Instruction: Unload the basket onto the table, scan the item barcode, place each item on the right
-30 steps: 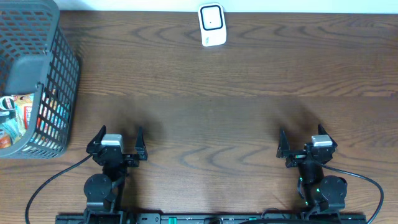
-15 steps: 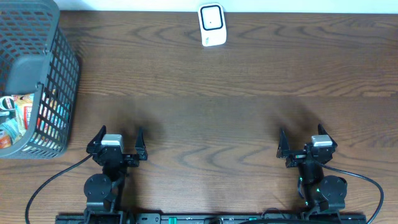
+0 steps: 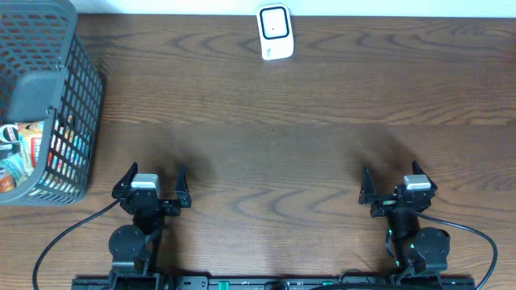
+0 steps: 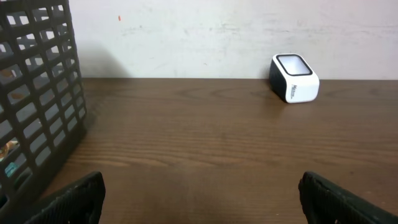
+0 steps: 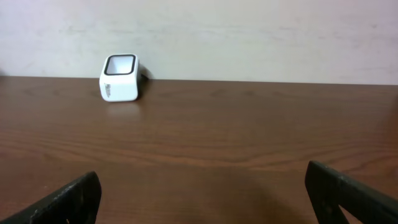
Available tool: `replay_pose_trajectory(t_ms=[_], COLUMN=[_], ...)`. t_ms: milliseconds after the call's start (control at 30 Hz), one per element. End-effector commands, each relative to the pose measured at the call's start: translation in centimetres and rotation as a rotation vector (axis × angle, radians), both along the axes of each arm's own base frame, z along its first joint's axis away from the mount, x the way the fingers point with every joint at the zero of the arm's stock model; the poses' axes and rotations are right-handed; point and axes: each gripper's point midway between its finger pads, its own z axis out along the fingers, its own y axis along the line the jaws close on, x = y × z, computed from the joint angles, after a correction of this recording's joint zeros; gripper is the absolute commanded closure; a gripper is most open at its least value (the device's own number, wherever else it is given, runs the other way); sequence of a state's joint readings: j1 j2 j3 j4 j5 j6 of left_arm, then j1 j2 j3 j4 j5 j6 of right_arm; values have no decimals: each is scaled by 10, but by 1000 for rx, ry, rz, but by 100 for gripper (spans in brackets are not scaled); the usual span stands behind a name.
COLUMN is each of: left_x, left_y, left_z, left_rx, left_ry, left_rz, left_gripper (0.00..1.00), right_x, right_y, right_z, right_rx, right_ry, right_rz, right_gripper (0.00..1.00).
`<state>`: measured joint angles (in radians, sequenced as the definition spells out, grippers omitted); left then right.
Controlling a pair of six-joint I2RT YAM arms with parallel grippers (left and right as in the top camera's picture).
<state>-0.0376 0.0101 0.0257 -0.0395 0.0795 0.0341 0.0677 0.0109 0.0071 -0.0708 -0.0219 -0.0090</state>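
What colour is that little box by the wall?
White scanner with a black face; clearest in the left wrist view.

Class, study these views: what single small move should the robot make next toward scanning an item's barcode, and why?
Probably reach the left claw toward the grey mesh basket. That claw is open and empty, the packaged items lie inside the basket on its side, and nothing is in front of the white barcode scanner.

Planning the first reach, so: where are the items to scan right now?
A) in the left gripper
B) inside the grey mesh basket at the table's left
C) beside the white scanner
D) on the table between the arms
B: colourful packets show through the wall of the basket at the left edge.
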Motion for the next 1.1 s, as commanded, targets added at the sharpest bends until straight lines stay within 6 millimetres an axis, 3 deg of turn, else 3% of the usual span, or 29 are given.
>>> replay_pose_trajectory(t_ms=[0,567,600,667,733,833,900,967,1067], left_x=[-1,0,0,-8,-14,-15,-27,-54,-70], left_y=[-3,-4,-7,-46,-63,-66,-65,-60,-38], left_z=[-15,-14,-10,-1,3,37,96,154,199], left_rx=[14,12,-1,-194,-261,-291,-297,-272,-302], left_ry=[40,33,18,20,28,-101,-346,-606,-752], left_rz=[-20,-21,-37,-255,-353,-386,-426,-445,-341], left_gripper=[2,2,2,2,2,3,2,2,2], right_x=[0,0,0,0,0,0,0,0,0], right_y=[1,1,1,1,1,1,1,1,1], right_z=[-1,0,0,-1,0,0,0,0,0], right_rx=[-8,-7,-7,-8,-7,-8,-7,-8,-8], right_ry=[0,-1,-1,0,-1,-1,-1,-1,-1], right_rz=[2,2,2,2,2,2,2,2,2], right_gripper=[1,1,1,1,1,1,1,1,1])
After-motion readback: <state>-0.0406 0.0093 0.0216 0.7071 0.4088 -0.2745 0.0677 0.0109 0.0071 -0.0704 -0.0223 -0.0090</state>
